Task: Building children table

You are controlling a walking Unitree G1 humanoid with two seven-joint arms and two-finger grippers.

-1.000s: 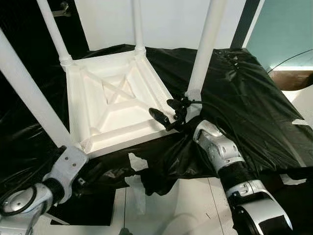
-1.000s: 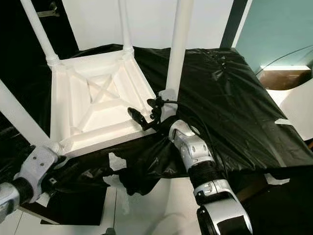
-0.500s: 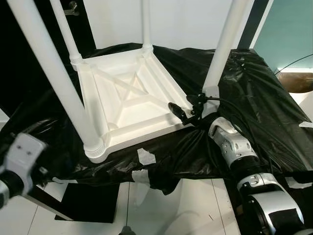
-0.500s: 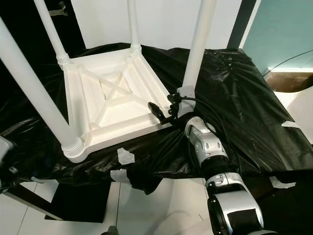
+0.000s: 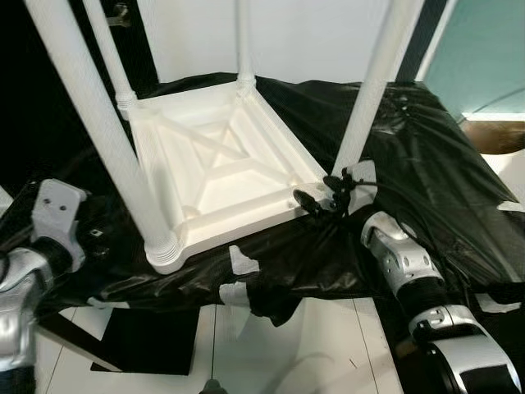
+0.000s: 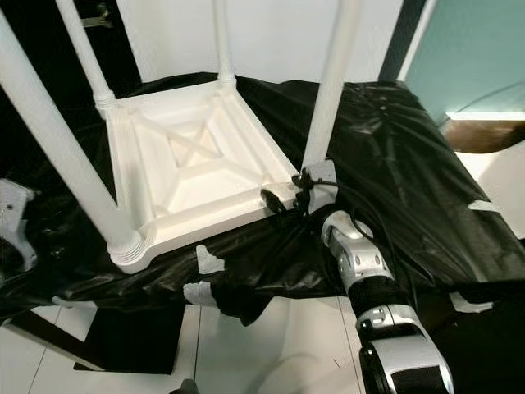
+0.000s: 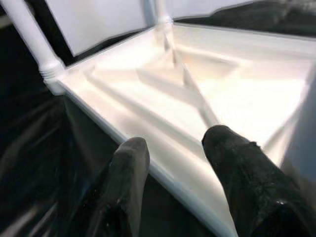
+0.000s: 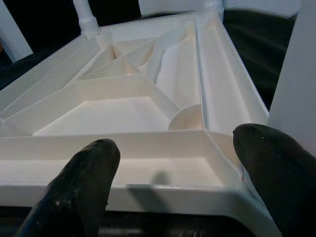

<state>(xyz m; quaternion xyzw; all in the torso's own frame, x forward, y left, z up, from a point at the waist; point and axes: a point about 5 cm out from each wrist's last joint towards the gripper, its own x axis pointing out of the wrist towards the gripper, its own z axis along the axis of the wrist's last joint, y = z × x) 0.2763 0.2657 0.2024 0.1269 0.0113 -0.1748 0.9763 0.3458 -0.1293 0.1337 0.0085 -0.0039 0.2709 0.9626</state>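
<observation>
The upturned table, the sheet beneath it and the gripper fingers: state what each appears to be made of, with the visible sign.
Table: probably moulded white plastic, semi-gloss; thin ribs crossing its underside and threaded collars at the leg bases suggest moulding.
Sheet: thin black plastic film, glossy; it crinkles and throws bright highlights.
Fingers of the right gripper: matte black, perhaps rubber or coated plastic; dull, slightly grainy surface.

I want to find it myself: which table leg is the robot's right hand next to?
Find the white table lying upside down on the black sheet, legs pointing up. Go to the corner nearest the right gripper, whose fingers sit open at the rim. That leg is the one.
</observation>
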